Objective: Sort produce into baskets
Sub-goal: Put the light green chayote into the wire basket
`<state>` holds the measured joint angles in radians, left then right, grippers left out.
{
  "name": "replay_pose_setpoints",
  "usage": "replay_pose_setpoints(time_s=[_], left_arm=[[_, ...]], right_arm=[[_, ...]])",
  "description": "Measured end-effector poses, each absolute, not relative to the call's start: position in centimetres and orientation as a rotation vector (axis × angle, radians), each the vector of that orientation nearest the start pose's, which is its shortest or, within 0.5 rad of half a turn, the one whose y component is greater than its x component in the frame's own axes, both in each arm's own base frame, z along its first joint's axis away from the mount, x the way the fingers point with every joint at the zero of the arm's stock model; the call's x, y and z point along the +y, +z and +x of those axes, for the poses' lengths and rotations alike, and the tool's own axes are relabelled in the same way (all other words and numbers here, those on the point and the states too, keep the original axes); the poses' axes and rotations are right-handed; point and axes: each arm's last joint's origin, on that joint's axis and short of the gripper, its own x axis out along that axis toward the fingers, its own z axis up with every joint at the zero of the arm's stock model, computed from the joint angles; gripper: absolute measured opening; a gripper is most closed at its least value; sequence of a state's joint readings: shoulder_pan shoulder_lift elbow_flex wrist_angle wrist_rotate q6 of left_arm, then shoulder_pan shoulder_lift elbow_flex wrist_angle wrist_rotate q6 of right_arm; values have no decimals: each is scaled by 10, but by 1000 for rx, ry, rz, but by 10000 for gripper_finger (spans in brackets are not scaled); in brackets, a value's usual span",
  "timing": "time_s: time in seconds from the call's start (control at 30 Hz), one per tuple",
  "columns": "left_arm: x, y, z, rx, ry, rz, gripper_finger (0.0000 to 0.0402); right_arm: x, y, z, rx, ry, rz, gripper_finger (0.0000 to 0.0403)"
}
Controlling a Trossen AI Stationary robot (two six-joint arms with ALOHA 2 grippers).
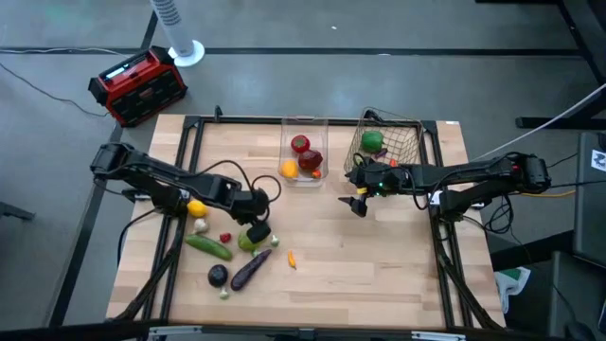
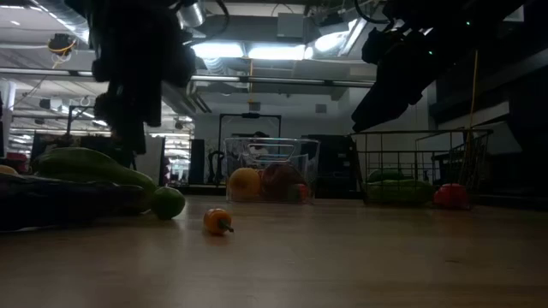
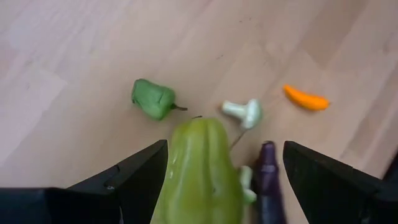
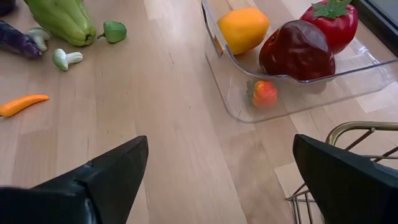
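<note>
produce, loose, grouped on left half of wooden tabletop [image 1: 379, 275]: large pale green pepper [image 3: 200, 171] lying between spread fingers of left pincer [image 1: 258, 220], not yet gripped so far as visible; small green pepper [image 3: 153, 99] just beyond it; white mushroom [image 3: 244, 112] near it; purple eggplant [image 3: 268, 180] beside large pepper, second mushroom partly hidden between them; small orange chili [image 3: 305, 99] apart, toward tabletop centre. also seen from above: yellow lemon [image 1: 196, 207] under left arm, long green cucumber [image 1: 209, 246], round dark eggplant [image 1: 218, 276], small red item [image 1: 225, 238], kind not identifiable.

produce, sorted: clear plastic bin [image 4: 292, 99] at far centre of tabletop, containing orange [image 4: 243, 28], dark red apple [image 4: 297, 50], red pepper-like fruit with green stem [image 4: 330, 21], small red-orange fruit [image 4: 264, 93]. copper wire basket [image 1: 405, 142] just right of bin, containing green item [image 1: 373, 140] and red item [image 2: 451, 196], kinds not identifiable.

left pincer: low over produce cluster, fingers apart either side of large pepper.

right pincer [image 1: 358, 204]: raised over bare tabletop in front of bin and basket, fingers [image 4: 106, 177] spread wide, holding nothing.

surroundings: red-black box [image 1: 138, 86] on floor beyond far left corner of tabletop; white fan base [image 1: 186, 49] beside it.
</note>
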<state>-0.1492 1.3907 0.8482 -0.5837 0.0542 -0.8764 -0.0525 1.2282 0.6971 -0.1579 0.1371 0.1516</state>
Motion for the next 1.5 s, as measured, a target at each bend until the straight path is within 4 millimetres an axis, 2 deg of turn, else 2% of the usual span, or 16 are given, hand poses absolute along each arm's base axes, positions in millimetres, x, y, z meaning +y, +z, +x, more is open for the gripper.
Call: replay_pose_setpoints(time_s=[0.23, 0.67, 0.8, 1.13, 1.3, 1.5], left_arm=[[-48, 180, 260, 1200, 321, -661, 311], [-52, 143, 269, 1343, 298, -529, 310], [-52, 140, 269, 1361, 300, -525, 290], [-51, 148, 268, 1341, 274, -553, 179], [-51, 161, 269, 1295, 271, -584, 178], [-51, 197, 288, 1153, 228, -631, 198]], right_arm=[[-17, 218, 247, 675, -233, 116, 397], [-17, 218, 247, 675, -234, 116, 397], [-17, 218, 247, 674, -234, 116, 397], [-17, 218, 247, 675, -233, 116, 397], [-17, 219, 247, 674, -233, 116, 397], [-17, 236, 253, 640, -222, 90, 397]])
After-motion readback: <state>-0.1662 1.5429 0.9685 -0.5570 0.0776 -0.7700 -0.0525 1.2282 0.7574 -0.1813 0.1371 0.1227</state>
